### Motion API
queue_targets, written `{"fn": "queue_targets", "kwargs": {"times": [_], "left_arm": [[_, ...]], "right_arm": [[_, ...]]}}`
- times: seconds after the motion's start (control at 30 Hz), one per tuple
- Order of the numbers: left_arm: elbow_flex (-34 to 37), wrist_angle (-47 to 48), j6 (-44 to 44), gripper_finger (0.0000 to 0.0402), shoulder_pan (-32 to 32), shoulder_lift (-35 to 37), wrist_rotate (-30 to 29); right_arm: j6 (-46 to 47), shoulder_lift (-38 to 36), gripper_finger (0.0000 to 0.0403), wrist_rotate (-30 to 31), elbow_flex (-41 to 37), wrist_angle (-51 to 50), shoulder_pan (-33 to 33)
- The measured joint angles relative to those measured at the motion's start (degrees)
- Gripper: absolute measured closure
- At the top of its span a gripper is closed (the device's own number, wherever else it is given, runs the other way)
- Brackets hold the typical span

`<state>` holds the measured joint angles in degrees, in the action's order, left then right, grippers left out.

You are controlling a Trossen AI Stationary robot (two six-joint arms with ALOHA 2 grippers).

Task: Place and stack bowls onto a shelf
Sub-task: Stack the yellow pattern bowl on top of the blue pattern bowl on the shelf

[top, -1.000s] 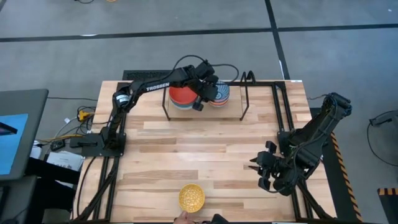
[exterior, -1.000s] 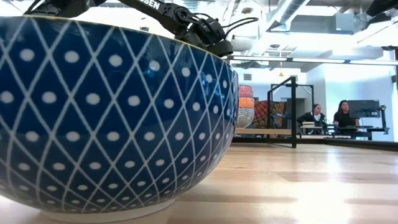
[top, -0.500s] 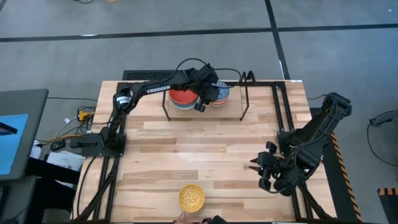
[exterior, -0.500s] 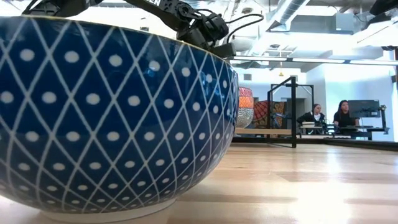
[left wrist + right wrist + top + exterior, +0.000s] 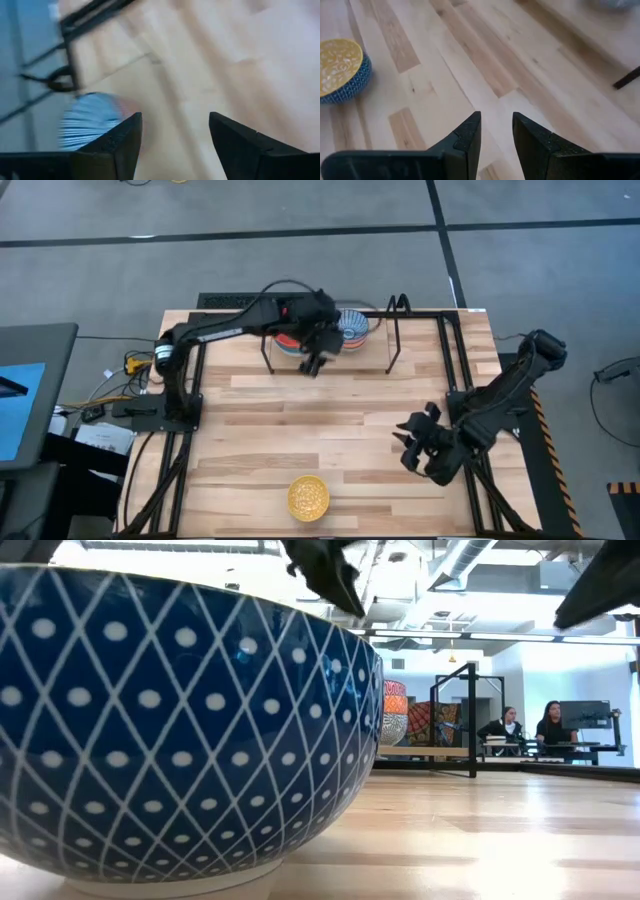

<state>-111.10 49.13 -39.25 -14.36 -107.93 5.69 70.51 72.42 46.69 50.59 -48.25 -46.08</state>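
At the table's (image 5: 330,430) far edge stands the shelf (image 5: 392,330), black wire uprights and frame, with two stacks of bowls on it: a red-topped stack (image 5: 288,340) and, a little apart from it on the right, a stack topped by a striped light blue bowl (image 5: 352,325). Just in front of the stacks hovers the left gripper (image 5: 312,363), fingers parted and holding nothing — seen apart too in the left wrist view (image 5: 175,145), above bare wood with a blurred blue bowl (image 5: 90,125) off to one side. Right of the stacks, open shelf space up to the right-hand upright.

Across the table's middle, nothing but clear butcher-block planks. Near the front edge sits the yellow patterned bowl (image 5: 308,497), yellow inside and blue outside, well apart from both arms; same bowl filling the low view (image 5: 180,730) as a wall of blue-white lattice and dots, blocking most of the table behind it. Past its rim, a slice of the shelf stacks (image 5: 395,715) in the distance.

Toward the right front, near the black side frame, hangs the right gripper (image 5: 412,442), fingers slightly apart and empty, with the yellow bowl (image 5: 340,70) off to one side in the right wrist view (image 5: 496,132).

Beyond the table — two people (image 5: 525,725) seated at desks far back in the room.
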Motion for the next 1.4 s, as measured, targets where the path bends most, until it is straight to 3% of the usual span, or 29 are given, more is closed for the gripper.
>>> {"fn": "queue_targets", "kwargs": {"times": [0.17,0.27,0.43,0.63,0.87,1.0,1.17,1.4], "left_arm": [[0.0,11.8,10.4,0.0195,8.4,2.3,7.0],[0.4,16.1,14.3,0.0201,15.7,1.9,7.6],[3.4,16.3,20.0,0.0210,29.0,1.2,1.1],[8.6,6.2,29.5,0.0214,40.8,1.3,-8.7],[13.2,2.6,34.6,0.0215,47.4,1.3,-13.6],[13.2,0.7,35.6,0.0215,48.6,0.7,-13.8],[13.2,-0.5,36.9,0.0215,49.0,-0.9,-12.5],[13.2,-0.1,40.1,0.0215,50.8,-2.0,-14.4]], "right_arm": [[-9.1,0.4,0.0266,-5.8,-4.6,15.4,5.3],[-18.0,2.4,0.0267,-10.2,-5.8,28.1,8.2],[-31.8,9.0,0.0277,-16.1,-5.7,44.7,10.4],[-44.4,20.1,0.0283,-24.8,-1.7,56.6,12.5],[-61.9,29.9,0.0283,-37.6,8.1,55.8,14.4],[-80.0,34.6,0.0283,-46.8,15.5,50.4,15.1],[-96.7,40.7,0.0283,-48.2,26.4,34.4,15.1],[-104.0,47.8,0.0284,-47.3,37.1,20.9,15.9]]}}
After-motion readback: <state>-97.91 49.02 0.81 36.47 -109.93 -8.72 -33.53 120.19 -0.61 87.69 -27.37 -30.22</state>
